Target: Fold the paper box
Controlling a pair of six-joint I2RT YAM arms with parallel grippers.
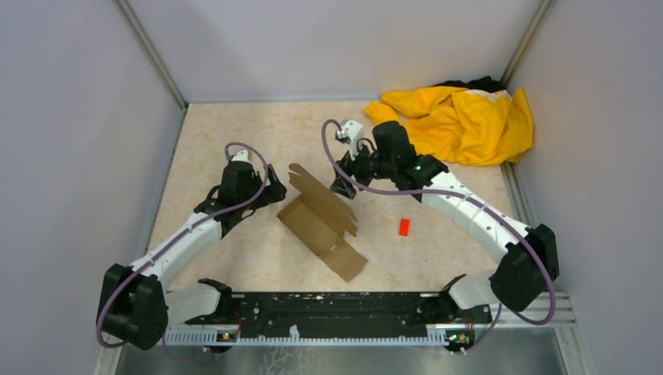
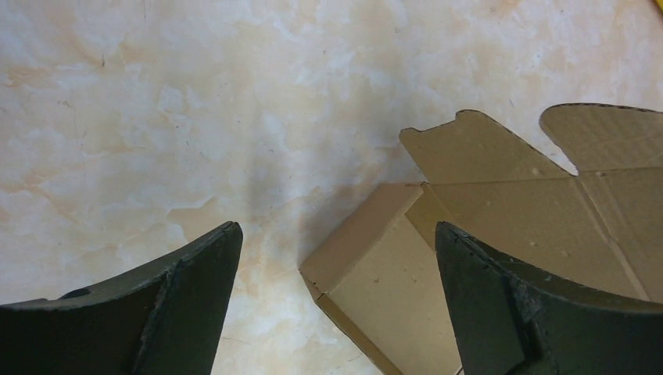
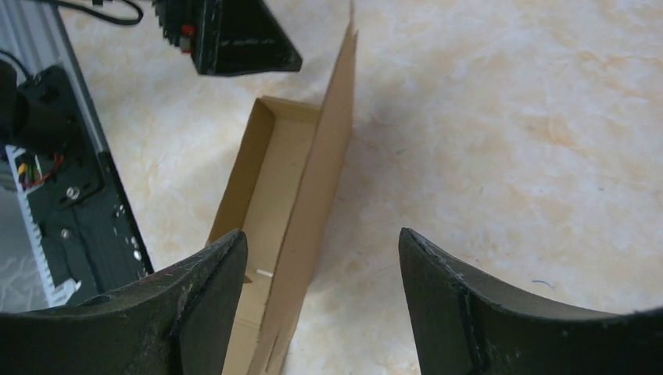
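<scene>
Hovering with both claws apart and empty, I have my left gripper point(image 2: 336, 233) spread as wide as it goes and my right gripper point(image 3: 322, 234) a little narrower; neither holds anything. The paper box point(image 1: 319, 223) lies just left of the red block point(image 1: 403, 226), near it but not touching; it is half formed, a shallow open tray with one long flap standing up. My right claw hangs left of the block and farther back, over that flap; my left claw waits beyond the box from the block. I judge the cardboard light and thin, stiff across its panels, willing to bend only at the creases, and likely to slide on the smooth table; I would pinch the flap's free edge near its middle, gently, while my other claw braces the tray wall.
</scene>
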